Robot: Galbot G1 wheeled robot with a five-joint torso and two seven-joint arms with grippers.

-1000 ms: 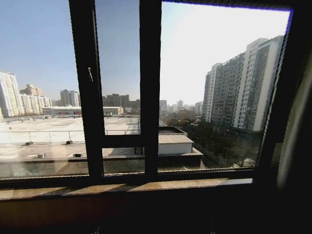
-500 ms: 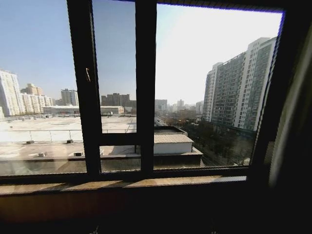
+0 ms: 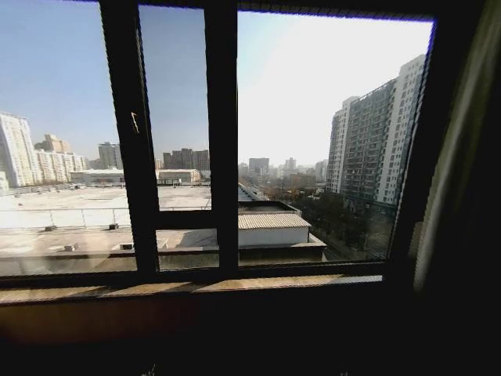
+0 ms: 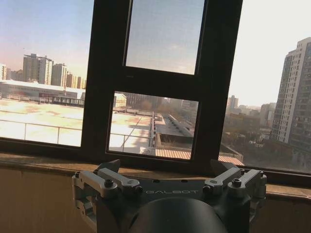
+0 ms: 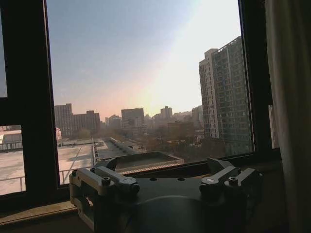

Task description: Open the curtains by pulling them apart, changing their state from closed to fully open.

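Cream curtain fabric gathered at the right edge of a dark-framed window.

One curtain (image 5: 290, 97) is seen bunched beside the window frame (image 3: 221, 141), leaving the glass uncovered. The left gripper (image 4: 170, 182) and right gripper (image 5: 167, 179) are held facing the sill (image 3: 188, 288), each with fingers spread and nothing between them.

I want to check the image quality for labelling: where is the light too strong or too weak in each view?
Head view: bright sky glare through the right pane, the wall below the window sill almost black, the curtain dim at the right edge. Left wrist view: warm haze, the window frame in silhouette. Right wrist view: sun glow behind the towers, the curtain shaded.
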